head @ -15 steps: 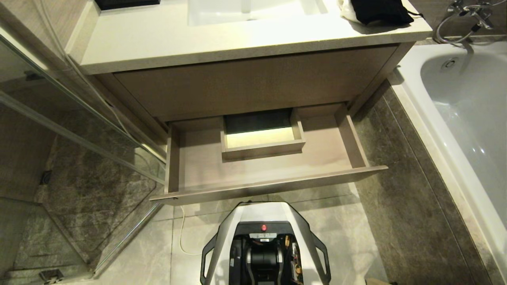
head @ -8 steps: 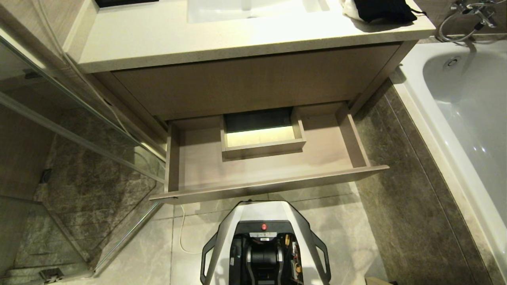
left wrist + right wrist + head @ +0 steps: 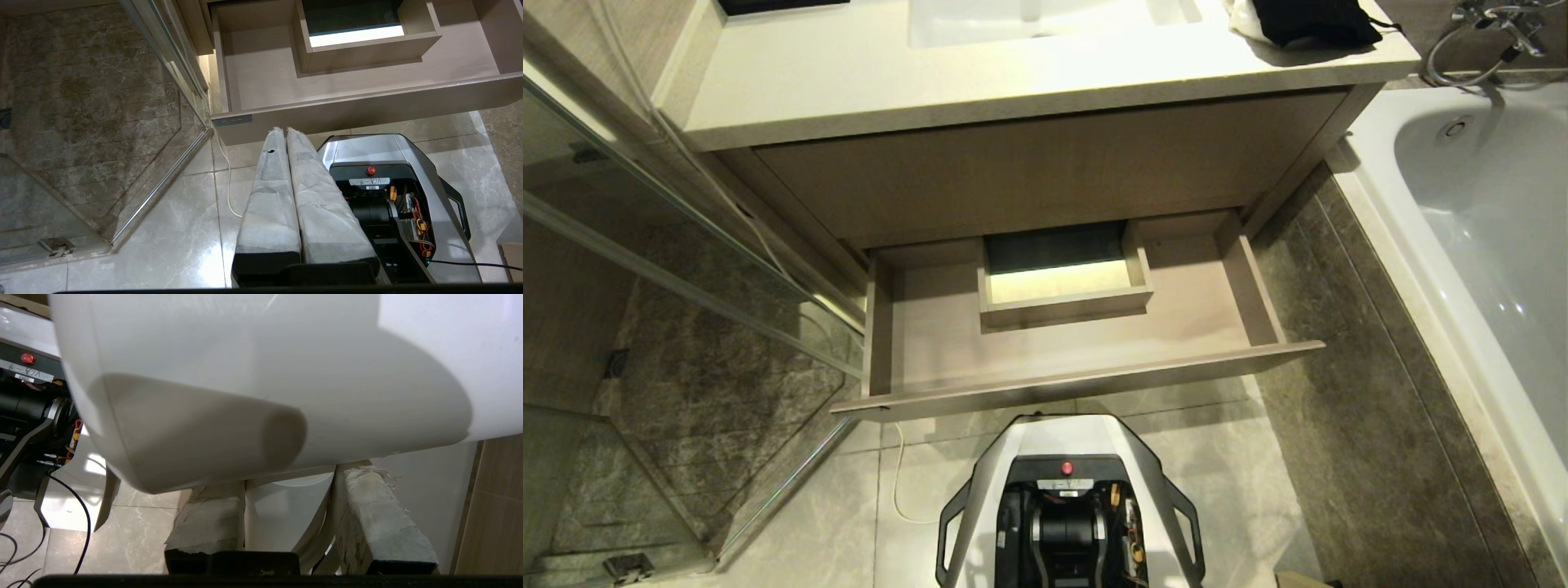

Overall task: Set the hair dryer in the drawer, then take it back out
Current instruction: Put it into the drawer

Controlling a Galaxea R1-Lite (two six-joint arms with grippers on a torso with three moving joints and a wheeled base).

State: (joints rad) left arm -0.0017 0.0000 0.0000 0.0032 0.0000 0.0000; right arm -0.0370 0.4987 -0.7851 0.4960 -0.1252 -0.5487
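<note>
The right tool (image 3: 288, 522) was clamped partway closed on the white hair dryer (image 3: 261, 375), its two padded fingers (image 3: 376, 510) pressing a narrow white part of it from either side. The dryer's broad white body filled the right wrist view; which way its barrel pointed could not be told. It was out of the head view. The left tool (image 3: 286, 134) had its padded fingers pressed together, gripping nothing, hanging above the floor just in front of the drawer (image 3: 1054, 384). The drawer stood pulled out beneath the worktop (image 3: 1013, 90), with nothing lying in it; its boxed cut-out (image 3: 1062, 306) sat at the middle of the back.
</note>
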